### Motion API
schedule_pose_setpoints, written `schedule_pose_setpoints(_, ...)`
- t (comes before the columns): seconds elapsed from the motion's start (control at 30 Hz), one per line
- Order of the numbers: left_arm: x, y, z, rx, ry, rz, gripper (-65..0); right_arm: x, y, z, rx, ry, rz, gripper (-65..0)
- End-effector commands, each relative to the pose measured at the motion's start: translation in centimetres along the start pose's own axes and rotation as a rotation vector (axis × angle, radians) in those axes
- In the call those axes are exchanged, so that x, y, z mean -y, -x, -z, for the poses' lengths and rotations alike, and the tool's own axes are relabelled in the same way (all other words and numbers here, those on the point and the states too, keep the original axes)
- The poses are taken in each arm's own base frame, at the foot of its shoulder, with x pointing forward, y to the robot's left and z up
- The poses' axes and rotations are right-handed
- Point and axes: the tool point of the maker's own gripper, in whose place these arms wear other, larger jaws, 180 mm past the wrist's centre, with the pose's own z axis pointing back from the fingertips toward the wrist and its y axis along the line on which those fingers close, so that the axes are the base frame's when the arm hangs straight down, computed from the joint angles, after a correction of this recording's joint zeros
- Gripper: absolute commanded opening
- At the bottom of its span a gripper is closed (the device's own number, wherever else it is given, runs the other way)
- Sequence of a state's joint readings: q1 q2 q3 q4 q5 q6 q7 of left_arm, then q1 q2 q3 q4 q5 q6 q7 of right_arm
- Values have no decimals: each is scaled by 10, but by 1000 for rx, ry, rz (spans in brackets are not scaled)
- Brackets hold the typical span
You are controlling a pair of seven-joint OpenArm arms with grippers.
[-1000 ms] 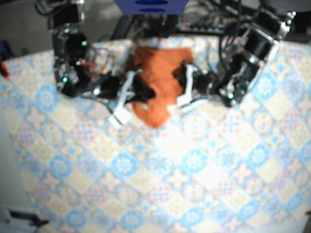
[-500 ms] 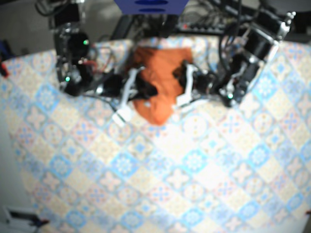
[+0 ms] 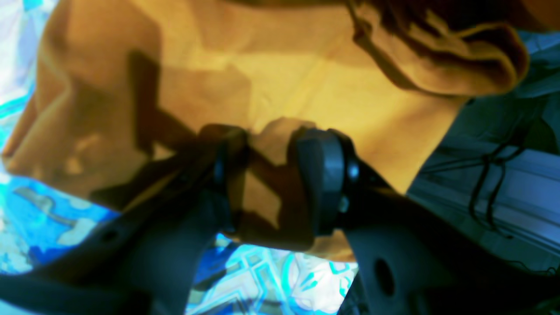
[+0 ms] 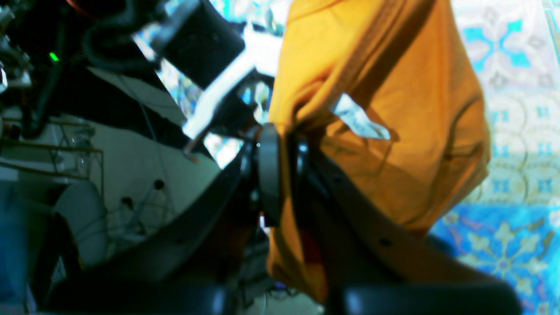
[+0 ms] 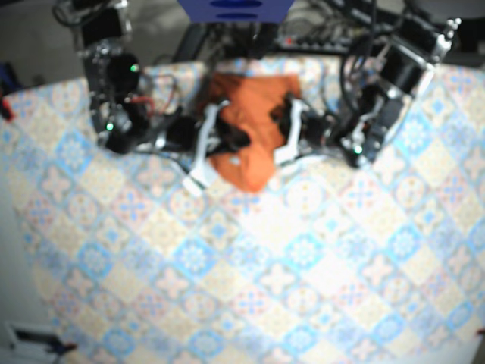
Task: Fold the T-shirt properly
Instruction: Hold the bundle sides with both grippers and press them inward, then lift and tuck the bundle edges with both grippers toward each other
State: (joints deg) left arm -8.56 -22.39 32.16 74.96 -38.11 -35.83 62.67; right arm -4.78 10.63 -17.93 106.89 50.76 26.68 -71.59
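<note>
**Base view, upper centre.** The orange T-shirt (image 5: pixel 254 133) lies bunched near the top edge of the patterned tablecloth (image 5: pixel 303 258), with one gripper on each side of it.

**Left wrist view.** The left gripper (image 3: pixel 267 175) has its jaws part open over a raised fold of cloth. Fabric shows beyond the empty gap between the pads and hangs below them.

**Right wrist view.** The right gripper (image 4: pixel 283 170) pinches the garment's edge, its jaws nearly together with only a thin layer between them; the rest drapes to the right of the frame.

**Judgement.** The step in hand appears to be lifting and spreading the shirt. It would go best if both grips, once closed, travel together at a matched height. The cloth should be drawn taut between them — not dragged — before being lowered onto open tablecloth. Neither pinch should loosen until the fabric lies flat.
</note>
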Motion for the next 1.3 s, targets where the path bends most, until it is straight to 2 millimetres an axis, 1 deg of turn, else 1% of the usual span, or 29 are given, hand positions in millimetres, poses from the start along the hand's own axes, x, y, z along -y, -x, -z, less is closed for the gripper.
schedule_pose_setpoints(0.0, -18, 11, -5, -64, -79, 6, -419, -6, -20, -2, 61, -22, -29, -650)
schedule_pose_setpoints(0.17, -18, 11, -5, -64, -79, 6, -419, -14, -23, 6, 31, -37, -85, -650)
schedule_pose_setpoints(0.27, -18, 11, -5, -64, -79, 6, -419, -12, -10, 18, -77, 14, -178, -650)
schedule_pose_setpoints(0.33, -18, 11, -5, -64, -79, 6, -419, -10, 4, 27, -174, 65, -260, -650)
schedule_pose_setpoints(0.43, -18, 11, -6, -63, -80, 5, -419, -14, 12, 41, -246, 105, -348, -650)
schedule_pose_setpoints(0.53, -18, 11, -6, -63, -80, 5, -419, -14, 22, 51, -305, 120, -396, -650)
schedule_pose_setpoints(0.7, -18, 11, -5, -64, -79, 6, -419, -15, 19, 54, -335, 121, -439, -650)
schedule_pose_setpoints(0.8, -18, 11, -5, -64, -79, 6, -420, -13, 23, 56, -350, 117, -435, -650)
schedule_pose_setpoints(0.9, -19, 10, -6, -61, -81, 5, -420, -11, 20, 57, -349, 121, -436, -650)
schedule_pose_setpoints(0.97, -19, 10, -6, -60, -82, 4, -420, -14, 18, 60, -341, 114, -434, -650)
schedule_pose_setpoints(1.1, -20, 10, -7, -60, -83, 5, -419, -15, 17, 61, -339, 113, -435, -650)
schedule_pose_setpoints(1.2, -20, 10, -7, -60, -83, 5, -419, -14, 12, 61, -333, 116, -445, -650)
schedule_pose_setpoints(1.27, -20, 10, -7, -60, -83, 5, -419, -17, 14, 62, -338, 109, -451, -650)
